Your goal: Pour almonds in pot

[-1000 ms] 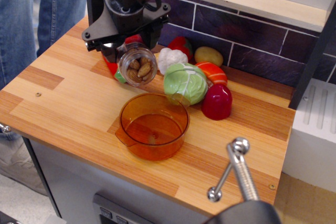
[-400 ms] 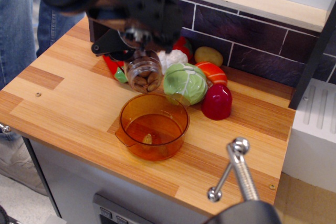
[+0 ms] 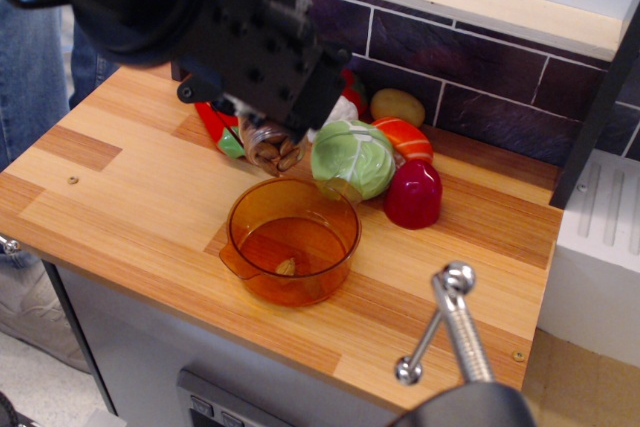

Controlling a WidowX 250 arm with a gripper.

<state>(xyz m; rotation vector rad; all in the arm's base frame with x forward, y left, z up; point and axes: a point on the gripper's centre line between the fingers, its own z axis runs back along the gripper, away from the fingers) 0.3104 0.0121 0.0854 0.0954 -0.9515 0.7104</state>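
The translucent orange pot [image 3: 291, 240] sits on the wooden counter near its front edge, side tab at the left. One almond [image 3: 286, 266] lies on its bottom. My gripper [image 3: 262, 125] is shut on the clear jar of almonds [image 3: 274, 151] and holds it tipped mouth-down just above the pot's back rim. The arm's black wrist hides most of the jar and the fingers; only the jar's open end packed with brown nuts shows.
Toy vegetables crowd behind the pot: a green cabbage [image 3: 352, 159], a red dome-shaped toy [image 3: 413, 194], an orange one [image 3: 404, 137], a yellow potato [image 3: 397, 105], a white cauliflower [image 3: 343, 110]. A purple tiled wall stands behind. A metal handle [image 3: 455, 327] sticks up at the front right.
The wrist has rolled further and the jar has gone from tilted sideways to mouth-down over the pot's back rim. One almond now lies in the pot.
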